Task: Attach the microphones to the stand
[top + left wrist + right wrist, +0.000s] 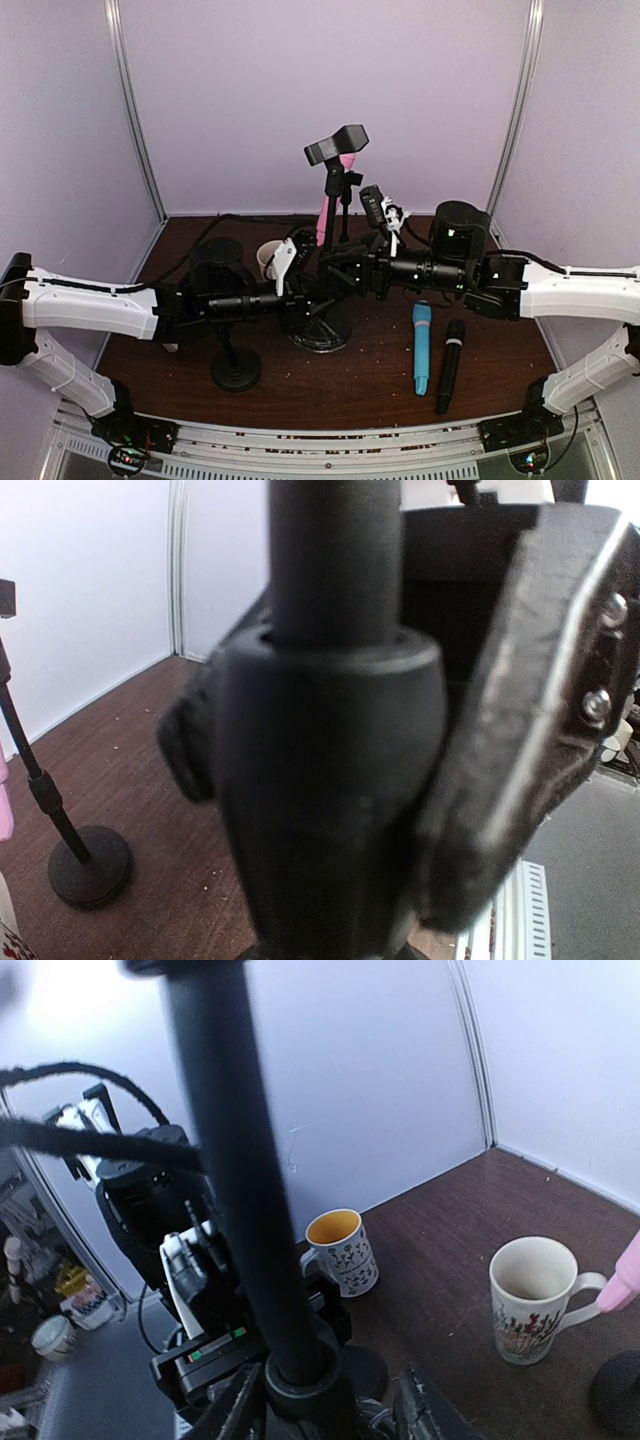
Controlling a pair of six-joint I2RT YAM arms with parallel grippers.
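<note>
The black stand (322,330) rises from a round base at the table's middle. Its pole (240,1180) and collar (330,780) fill both wrist views. My left gripper (305,290) (335,850) is shut on the collar. My right gripper (348,272) (325,1415) straddles the same pole from the other side, open, with a gap at one finger (425,1415). The pink microphone (323,215) (625,1275) hangs upright in a black clip (336,147) behind. The light blue microphone (422,348) and the black microphone (449,365) lie side by side on the table, right of the stand.
A second black stand with a round base (237,370) (88,865) is at the front left. Two patterned mugs (340,1250) (535,1295) stand left of the centre stand; one mug (270,258) shows from above. White walls close in the sides and back.
</note>
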